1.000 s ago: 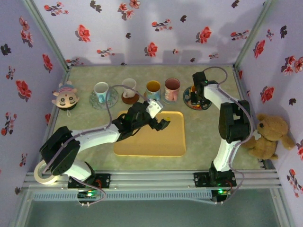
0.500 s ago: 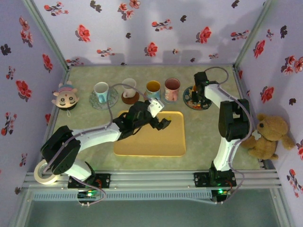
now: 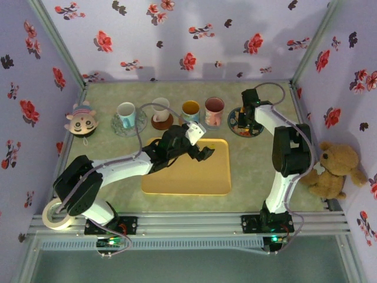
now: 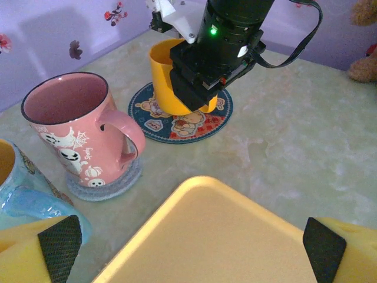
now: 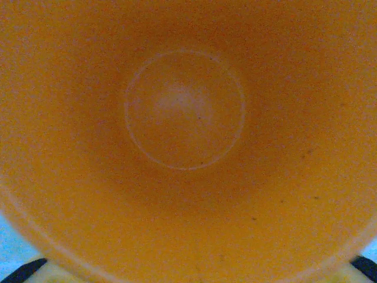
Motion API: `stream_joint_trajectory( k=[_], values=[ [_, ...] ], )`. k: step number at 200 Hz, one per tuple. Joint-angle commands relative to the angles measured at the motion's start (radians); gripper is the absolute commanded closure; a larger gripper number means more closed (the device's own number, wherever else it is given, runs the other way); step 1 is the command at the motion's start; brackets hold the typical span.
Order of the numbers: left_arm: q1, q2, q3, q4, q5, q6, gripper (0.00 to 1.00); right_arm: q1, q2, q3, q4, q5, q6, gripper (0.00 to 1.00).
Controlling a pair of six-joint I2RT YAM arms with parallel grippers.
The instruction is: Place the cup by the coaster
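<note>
The yellow cup [image 4: 161,69] stands upright on the round bear-print coaster [image 4: 184,127] at the back right of the table; its orange inside [image 5: 184,112] is what the right wrist view looks into. My right gripper [image 4: 197,94] sits straight down over the cup, near the coaster [image 3: 254,131] in the top view [image 3: 247,115]. Its fingers are about half open and opening. My left gripper [image 4: 191,253] hovers open over the yellow tray [image 4: 224,236], nothing between its fingers [image 4: 59,242].
A pink ghost mug [image 4: 76,130] on a grey coaster stands left of the bear coaster. Further left along the back row are a blue mug with a yellow inside [image 3: 190,110], a white cup [image 3: 160,109] and a white mug [image 3: 125,113]. A teddy bear [image 3: 333,168], a plush head [image 3: 81,119] and a tape roll [image 3: 53,215] line the edges.
My left gripper has drifted a little toward the back right over the tray. The right arm has stayed over the cup on the coaster.
</note>
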Motion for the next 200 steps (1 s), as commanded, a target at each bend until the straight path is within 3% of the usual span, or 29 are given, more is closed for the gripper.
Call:
stream_joint_trajectory(
  k=[1, 66, 115, 200],
  values=[
    [-0.012, 0.013, 0.033, 0.01, -0.004, 0.006, 0.0, -0.004, -0.071, -0.018, 0.005, -0.002, 0.013, 0.48],
    [-0.018, 0.008, 0.043, 0.006, -0.005, 0.0, 0.0, -0.005, -0.2, -0.052, -0.018, -0.014, 0.011, 0.34],
    [-0.02, -0.015, 0.078, 0.005, -0.028, 0.003, 0.0, -0.003, -0.34, -0.08, -0.024, -0.029, 0.006, 0.01],
    [-0.02, -0.113, 0.123, -0.032, -0.075, 0.019, 0.0, 0.001, -0.621, -0.156, -0.038, -0.069, -0.022, 0.0]
  ],
)
